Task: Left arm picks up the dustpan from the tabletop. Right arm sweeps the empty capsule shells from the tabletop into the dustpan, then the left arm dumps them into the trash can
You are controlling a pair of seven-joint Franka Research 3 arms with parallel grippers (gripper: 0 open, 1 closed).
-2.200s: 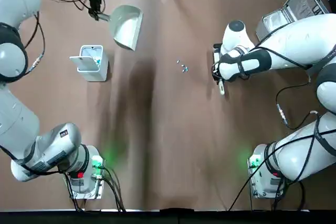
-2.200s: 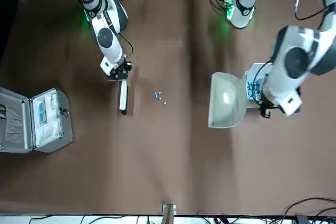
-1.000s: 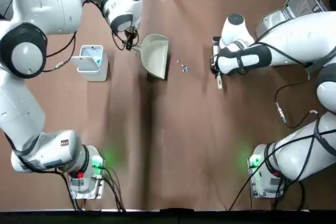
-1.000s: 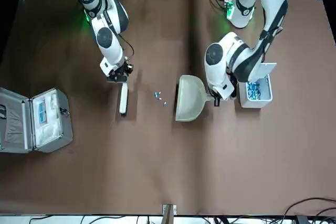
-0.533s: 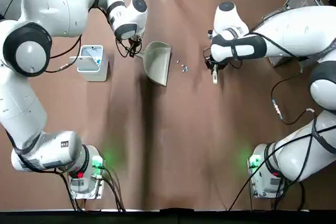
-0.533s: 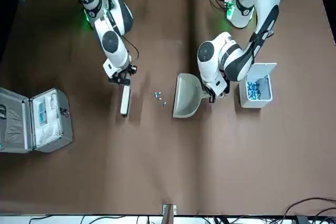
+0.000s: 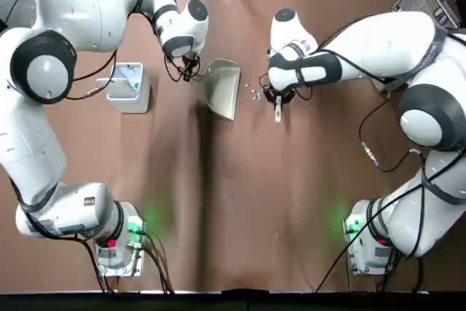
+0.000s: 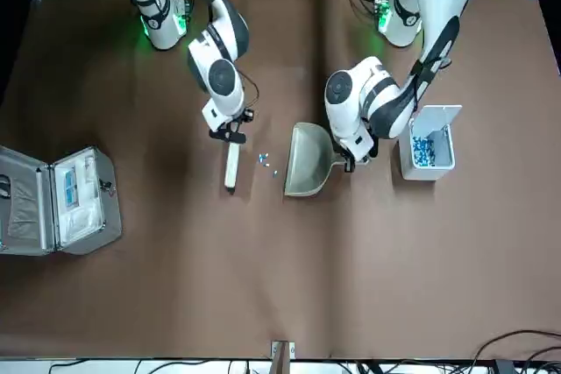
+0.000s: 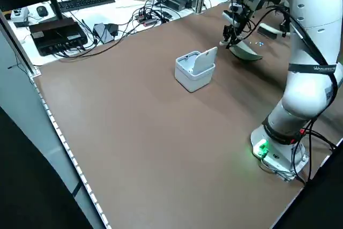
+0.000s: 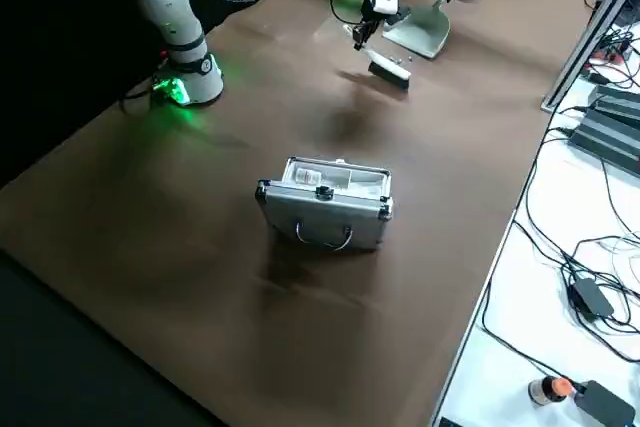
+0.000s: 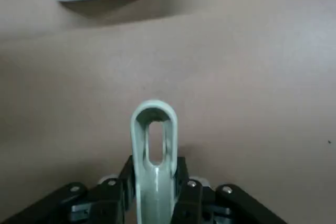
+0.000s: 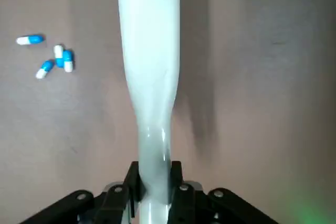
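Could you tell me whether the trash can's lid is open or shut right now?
Open: the trash can has its flip lid raised, and blue bits show inside from the front view.

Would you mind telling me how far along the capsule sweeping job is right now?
Done: left end effector holds the dustpan by its handle, scoop set beside the capsules. In hand: right end effector holds the brush next to them. Left: sweeping them in and dumping into the trash can.

A white brush is clamped between the right gripper fingers — four blue-and-white capsules are scattered just beside it.
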